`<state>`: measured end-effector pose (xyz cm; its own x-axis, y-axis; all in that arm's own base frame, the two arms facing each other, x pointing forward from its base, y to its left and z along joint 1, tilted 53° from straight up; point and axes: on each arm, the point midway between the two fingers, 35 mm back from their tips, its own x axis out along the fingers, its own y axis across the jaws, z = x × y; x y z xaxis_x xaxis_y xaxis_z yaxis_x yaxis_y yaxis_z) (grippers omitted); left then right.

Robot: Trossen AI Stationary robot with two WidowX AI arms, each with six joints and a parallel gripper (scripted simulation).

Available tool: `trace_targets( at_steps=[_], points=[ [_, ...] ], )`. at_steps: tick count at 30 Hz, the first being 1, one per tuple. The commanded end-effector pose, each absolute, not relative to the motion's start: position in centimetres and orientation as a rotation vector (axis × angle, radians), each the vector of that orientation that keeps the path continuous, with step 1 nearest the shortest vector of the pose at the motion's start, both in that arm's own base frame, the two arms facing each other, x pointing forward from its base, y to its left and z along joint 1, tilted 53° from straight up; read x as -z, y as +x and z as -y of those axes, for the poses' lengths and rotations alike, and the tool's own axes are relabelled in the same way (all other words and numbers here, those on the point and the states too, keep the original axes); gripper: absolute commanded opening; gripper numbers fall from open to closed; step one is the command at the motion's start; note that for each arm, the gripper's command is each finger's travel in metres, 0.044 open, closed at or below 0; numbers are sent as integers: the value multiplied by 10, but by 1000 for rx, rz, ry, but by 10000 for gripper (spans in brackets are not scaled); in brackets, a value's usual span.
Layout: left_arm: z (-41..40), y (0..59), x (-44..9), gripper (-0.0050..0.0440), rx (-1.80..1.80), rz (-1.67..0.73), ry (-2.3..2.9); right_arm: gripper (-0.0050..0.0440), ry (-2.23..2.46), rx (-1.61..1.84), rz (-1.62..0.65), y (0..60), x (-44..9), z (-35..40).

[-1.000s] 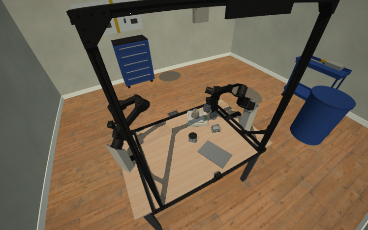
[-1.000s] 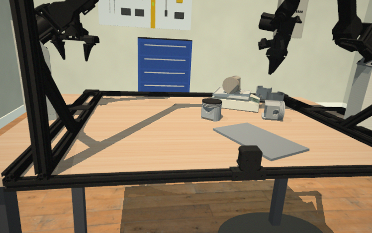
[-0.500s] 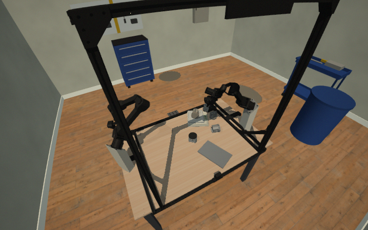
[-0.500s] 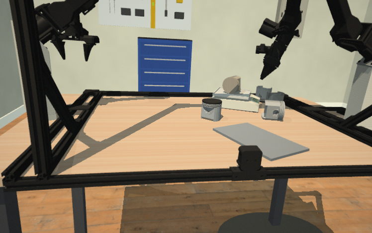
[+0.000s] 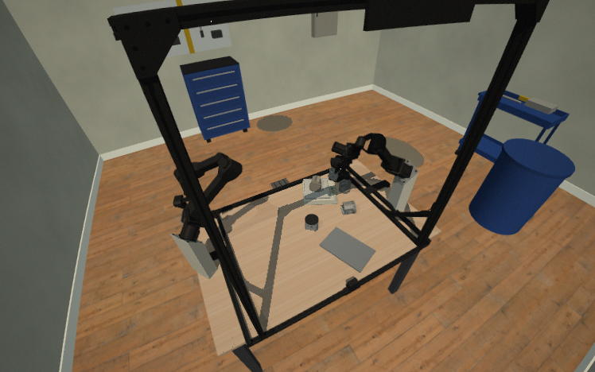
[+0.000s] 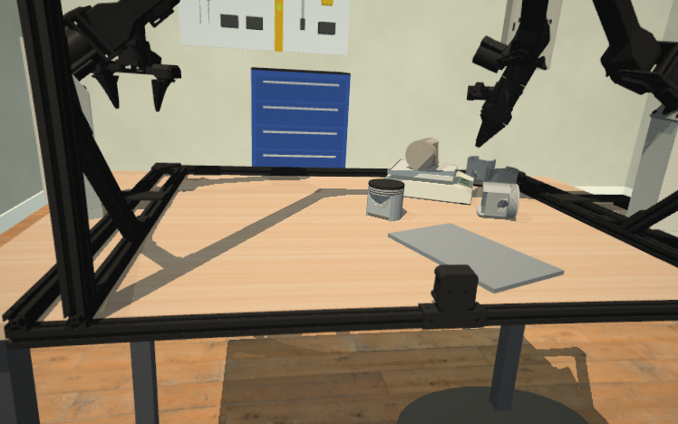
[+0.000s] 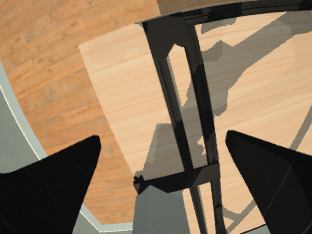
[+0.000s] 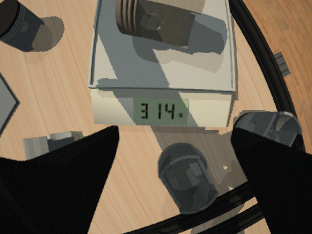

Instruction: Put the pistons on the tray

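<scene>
Fingers apart with nothing between them, the right tool [image 5: 341, 176] [image 6: 479, 144] [image 8: 176, 133] hangs in the air near the scale [image 5: 321, 201] [image 6: 437, 190] [image 8: 112, 107], whose display [image 8: 161, 111] reads 314. On the scale, a tan piston [image 5: 315, 183] [image 6: 421, 153] [image 8: 160, 21] lies on its side. Going round the scale in the top view, a dark grey piston [image 5: 333, 174] [image 6: 480, 168] [image 8: 267, 125] is at about one o'clock and a second dark grey piston [image 5: 344, 186] [image 6: 504, 174] [image 8: 187, 177] between two and three. A silver piston [image 5: 348, 207] [image 6: 498, 200] [image 8: 52, 144] lies on its side at four, while a black-topped piston [image 5: 311, 222] [image 6: 384, 199] [image 8: 22, 26] stands upright between six and seven. At five o'clock, farther off, the steel tray [image 5: 347, 248] [image 6: 475, 257] [image 8: 7, 106] lies flat on the surface [image 5: 302, 272] [image 6: 299, 280] [image 7: 125, 90] [image 8: 65, 100]; none of the five pistons is on it. The left tool [image 6: 138, 108] [image 7: 164, 139] hangs well apart from all the pistons, its fingers also spread and empty. In the exterior view it is at ten o'clock from the black-topped piston.
</scene>
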<state>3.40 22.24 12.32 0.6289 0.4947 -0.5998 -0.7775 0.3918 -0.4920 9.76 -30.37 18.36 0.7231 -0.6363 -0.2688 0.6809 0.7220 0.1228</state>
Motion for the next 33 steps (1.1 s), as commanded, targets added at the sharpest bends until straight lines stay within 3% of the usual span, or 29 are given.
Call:
trace_targets(
  at_steps=[1,33],
  points=[
    [-222,34,-123,440,-832,-386,-830,378,232,729,-213,98,-182,303],
    [-222,34,-123,440,-832,-386,-830,378,227,737,-215,98,-185,303]
  ],
)
